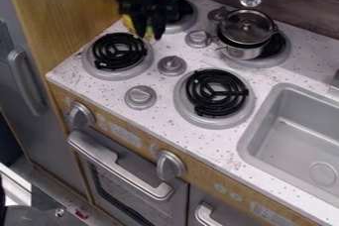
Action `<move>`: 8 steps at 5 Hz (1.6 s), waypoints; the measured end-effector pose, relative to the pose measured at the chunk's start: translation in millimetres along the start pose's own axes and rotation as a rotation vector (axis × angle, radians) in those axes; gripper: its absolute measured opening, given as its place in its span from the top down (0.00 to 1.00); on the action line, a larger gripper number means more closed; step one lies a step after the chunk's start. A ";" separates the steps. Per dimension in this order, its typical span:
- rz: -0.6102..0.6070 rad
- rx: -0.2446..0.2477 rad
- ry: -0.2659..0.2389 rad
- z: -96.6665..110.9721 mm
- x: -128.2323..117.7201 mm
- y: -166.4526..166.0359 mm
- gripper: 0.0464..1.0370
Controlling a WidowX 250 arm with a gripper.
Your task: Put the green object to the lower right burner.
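Black gripper (149, 35) hangs at upper left of frame; cannot tell if spread or pinching. Yellow-green object (128, 21) right by it, partly hidden, near coil burner (119, 51).

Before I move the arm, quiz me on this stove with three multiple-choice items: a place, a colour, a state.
1. Where is the pot?
A. In the sink
B. On the upper right burner
C. On the lower left burner

2. What colour is the coil of the lower right burner?
A. Red
B. White
C. Black

3. How is the pot's lid?
A. On the pot
B. Beside it

1 B: its base sits over that coil.
2 C: its rings are black.
3 A: it covers the rim.
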State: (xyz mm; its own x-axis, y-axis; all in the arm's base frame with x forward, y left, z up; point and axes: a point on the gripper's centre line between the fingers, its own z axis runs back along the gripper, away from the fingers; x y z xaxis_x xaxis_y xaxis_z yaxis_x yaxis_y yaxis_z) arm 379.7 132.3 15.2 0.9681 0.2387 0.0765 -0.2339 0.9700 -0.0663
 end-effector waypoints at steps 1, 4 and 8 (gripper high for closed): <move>-0.097 0.011 0.042 -11.7 -39.4 -12.2 0.63; -0.271 0.006 0.103 -39.7 -82.0 -82.3 0.64; -0.370 -0.017 0.124 -54.9 -83.1 -143.2 0.26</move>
State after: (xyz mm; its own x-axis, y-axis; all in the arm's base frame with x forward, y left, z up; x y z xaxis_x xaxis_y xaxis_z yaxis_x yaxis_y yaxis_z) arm 337.7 -29.0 -36.2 0.9905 -0.1354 -0.0221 0.1334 0.9883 -0.0735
